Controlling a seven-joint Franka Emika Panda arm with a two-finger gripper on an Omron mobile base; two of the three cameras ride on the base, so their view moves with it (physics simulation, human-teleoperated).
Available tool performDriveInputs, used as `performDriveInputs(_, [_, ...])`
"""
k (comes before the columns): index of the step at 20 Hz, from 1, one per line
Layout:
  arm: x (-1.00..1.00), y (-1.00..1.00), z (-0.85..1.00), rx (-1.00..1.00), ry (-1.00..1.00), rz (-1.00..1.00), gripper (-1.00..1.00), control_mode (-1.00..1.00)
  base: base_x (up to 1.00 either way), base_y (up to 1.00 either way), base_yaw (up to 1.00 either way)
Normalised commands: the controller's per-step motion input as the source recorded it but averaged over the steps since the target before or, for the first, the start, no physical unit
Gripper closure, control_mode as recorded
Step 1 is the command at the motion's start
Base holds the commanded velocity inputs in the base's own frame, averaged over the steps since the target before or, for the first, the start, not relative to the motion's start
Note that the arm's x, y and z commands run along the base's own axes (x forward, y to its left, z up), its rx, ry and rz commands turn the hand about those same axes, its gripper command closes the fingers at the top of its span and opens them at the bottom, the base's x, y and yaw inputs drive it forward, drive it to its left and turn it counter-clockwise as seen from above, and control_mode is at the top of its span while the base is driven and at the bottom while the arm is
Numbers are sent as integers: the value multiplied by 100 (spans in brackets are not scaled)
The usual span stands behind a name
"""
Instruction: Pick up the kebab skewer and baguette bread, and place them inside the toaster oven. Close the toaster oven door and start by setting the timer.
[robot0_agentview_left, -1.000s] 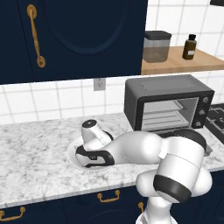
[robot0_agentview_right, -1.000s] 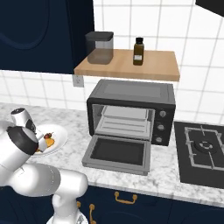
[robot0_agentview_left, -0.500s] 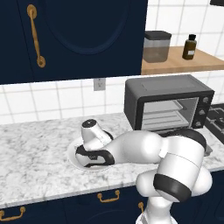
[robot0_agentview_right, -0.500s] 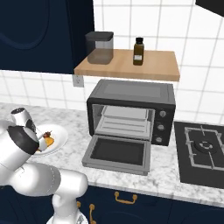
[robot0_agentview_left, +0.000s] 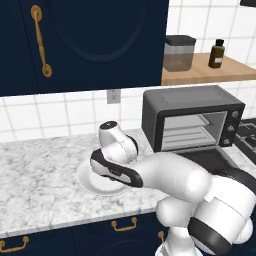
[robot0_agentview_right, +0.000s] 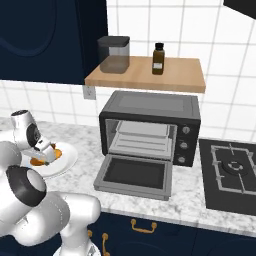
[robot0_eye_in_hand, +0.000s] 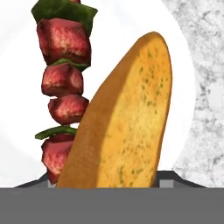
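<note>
The robot's hand (robot0_agentview_right: 46, 156) sits low over a white plate (robot0_agentview_right: 67, 161) at the left of the right base view, pinching the baguette bread (robot0_eye_in_hand: 122, 122), which fills the centre of the hand view. The kebab skewer (robot0_eye_in_hand: 61, 87) lies just beside it, upper left. The toaster oven (robot0_agentview_right: 150, 127) waits mid-frame, its toaster oven door (robot0_agentview_right: 134, 175) dropped open on the bench (robot0_agentview_right: 195, 200); nothing is loaded yet, and closing and timer remain.

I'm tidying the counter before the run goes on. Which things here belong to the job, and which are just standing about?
For the job:
baguette bread
kebab skewer
toaster oven
toaster oven door, folded open
white plate under the food

Standing about:
grey canister
brown bottle
wooden shelf
stove burner
</note>
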Motion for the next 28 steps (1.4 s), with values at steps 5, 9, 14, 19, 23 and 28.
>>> performDriveInputs(5, [-66, -94, 45, 1, -8, 41, 100, -100, 0, 0, 0])
performDriveInputs(9, [-55, -100, 39, 5, -11, 40, 100, -100, 0, 0, 0])
performDriveInputs(14, [-33, -100, 47, 6, -9, 32, 100, -100, 0, 0, 0])
performDriveInputs(19, [-24, -100, 50, 13, -14, 27, 100, -100, 0, 0, 0])
performDriveInputs(23, [-22, -100, 50, 15, -15, 18, 100, -100, 0, 0, 0])
performDriveInputs(28, [-26, -100, 3, 9, -13, 7, 100, -100, 0, 0, 0])
